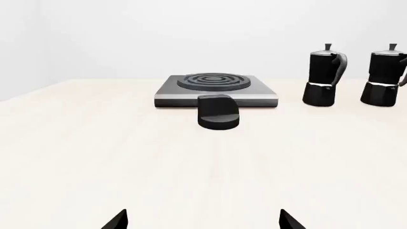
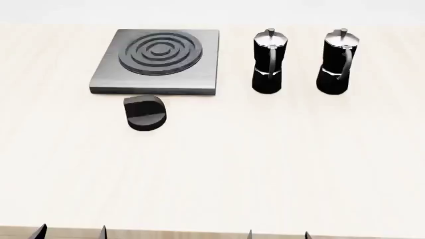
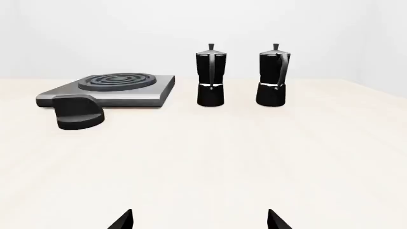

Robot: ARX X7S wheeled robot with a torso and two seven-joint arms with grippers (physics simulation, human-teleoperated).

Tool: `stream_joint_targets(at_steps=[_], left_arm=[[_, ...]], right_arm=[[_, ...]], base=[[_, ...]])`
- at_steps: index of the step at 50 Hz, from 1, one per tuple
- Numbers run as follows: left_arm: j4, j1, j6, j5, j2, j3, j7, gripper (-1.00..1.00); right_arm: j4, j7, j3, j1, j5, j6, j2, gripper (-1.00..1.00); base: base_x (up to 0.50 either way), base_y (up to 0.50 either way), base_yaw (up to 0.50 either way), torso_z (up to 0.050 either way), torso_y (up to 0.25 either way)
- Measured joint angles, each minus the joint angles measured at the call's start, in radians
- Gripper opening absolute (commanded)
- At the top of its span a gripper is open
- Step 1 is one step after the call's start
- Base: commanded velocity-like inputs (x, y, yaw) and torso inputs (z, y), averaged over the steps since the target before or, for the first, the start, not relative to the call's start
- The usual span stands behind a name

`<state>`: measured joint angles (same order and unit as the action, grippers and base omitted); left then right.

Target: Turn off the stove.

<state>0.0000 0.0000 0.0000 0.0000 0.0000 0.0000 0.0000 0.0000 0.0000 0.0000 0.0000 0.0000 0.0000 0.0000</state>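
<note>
Both grippers, left (image 2: 71,232) and right (image 2: 277,234), idle at the near table (image 2: 279,169) edge with jaws apart and empty, so reaching seems unstarted: the left must travel toward 1 o'clock to the knob (image 2: 145,113), just before the stove (image 2: 158,62).
</note>
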Motion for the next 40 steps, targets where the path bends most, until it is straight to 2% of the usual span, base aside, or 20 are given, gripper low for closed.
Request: stream_joint_targets(at_steps=[40], left_arm=[[0.047,0.019,0.018,-0.075,-0.075,0.085,-0.082,1.0]], right_arm=[[-0.063,0.108,-0.092,-0.01,0.035,0.011,0.074,1.0]], base=[[0.0,0.0,0.0,0.0,0.0]])
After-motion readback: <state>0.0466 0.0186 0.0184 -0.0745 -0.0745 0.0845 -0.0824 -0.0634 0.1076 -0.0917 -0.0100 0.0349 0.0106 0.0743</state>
